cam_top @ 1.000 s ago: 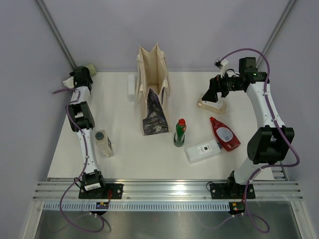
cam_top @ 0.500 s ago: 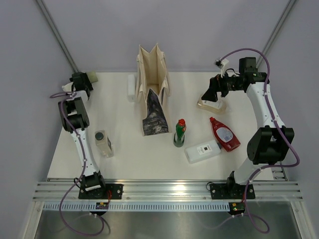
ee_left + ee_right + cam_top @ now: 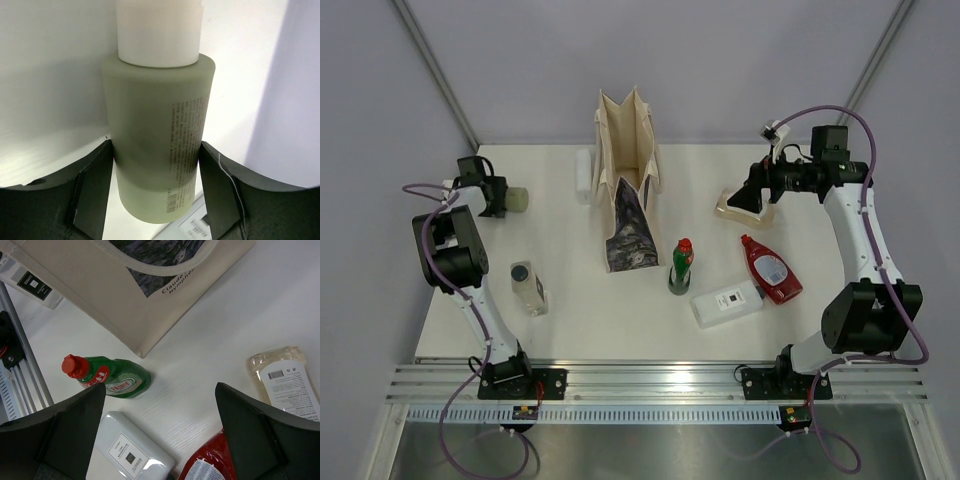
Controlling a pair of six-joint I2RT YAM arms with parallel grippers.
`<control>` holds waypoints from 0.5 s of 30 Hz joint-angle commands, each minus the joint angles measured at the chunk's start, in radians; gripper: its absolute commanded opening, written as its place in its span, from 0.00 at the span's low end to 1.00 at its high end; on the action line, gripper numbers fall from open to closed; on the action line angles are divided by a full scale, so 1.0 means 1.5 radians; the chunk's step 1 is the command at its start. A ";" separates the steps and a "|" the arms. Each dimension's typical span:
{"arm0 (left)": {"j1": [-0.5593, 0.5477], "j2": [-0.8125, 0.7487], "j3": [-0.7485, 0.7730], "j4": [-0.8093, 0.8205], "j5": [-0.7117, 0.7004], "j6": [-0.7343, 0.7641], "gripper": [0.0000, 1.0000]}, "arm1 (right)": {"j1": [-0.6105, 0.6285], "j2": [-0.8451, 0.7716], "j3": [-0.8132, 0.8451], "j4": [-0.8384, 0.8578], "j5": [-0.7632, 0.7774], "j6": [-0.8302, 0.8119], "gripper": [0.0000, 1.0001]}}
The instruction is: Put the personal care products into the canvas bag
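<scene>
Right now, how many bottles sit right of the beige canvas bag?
4: upright green bottle with red cap, white rectangular bottle, flat red bottle, amber bottle by the right gripper. None appears hidden there.

Bag [image 3: 625,200] mouth stands open from above — tube [image 3: 583,176] crowds its left wall, green bottle [image 3: 680,268] near its right front; open table [image 3: 555,222] lies left.

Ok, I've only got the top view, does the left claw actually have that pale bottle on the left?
Observer: Yes. In the left wrist view both fingers of the left claw press the bottle's sides, below its white cap.
Operator: And the right claw, anything in it?
Observer: No. The right claw is wide open, nothing between its fingers; the amber bottle lies off to one side.
</scene>
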 commanded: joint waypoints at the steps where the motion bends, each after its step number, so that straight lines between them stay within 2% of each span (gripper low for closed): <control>1: 0.002 -0.007 0.072 -0.140 0.027 0.115 0.66 | -0.005 -0.040 -0.016 0.035 -0.034 0.010 1.00; 2: 0.002 0.007 0.094 -0.185 0.032 0.130 0.74 | -0.005 -0.049 -0.024 0.044 -0.035 0.017 1.00; 6: -0.005 0.080 0.196 -0.276 0.053 0.189 0.83 | -0.005 -0.065 -0.033 0.057 -0.042 0.029 0.99; 13: -0.017 0.128 0.231 -0.308 0.095 0.276 0.84 | -0.006 -0.088 -0.040 0.058 -0.043 0.030 0.99; 15: -0.019 0.154 0.272 -0.351 0.112 0.296 0.86 | -0.007 -0.093 -0.044 0.061 -0.046 0.033 0.99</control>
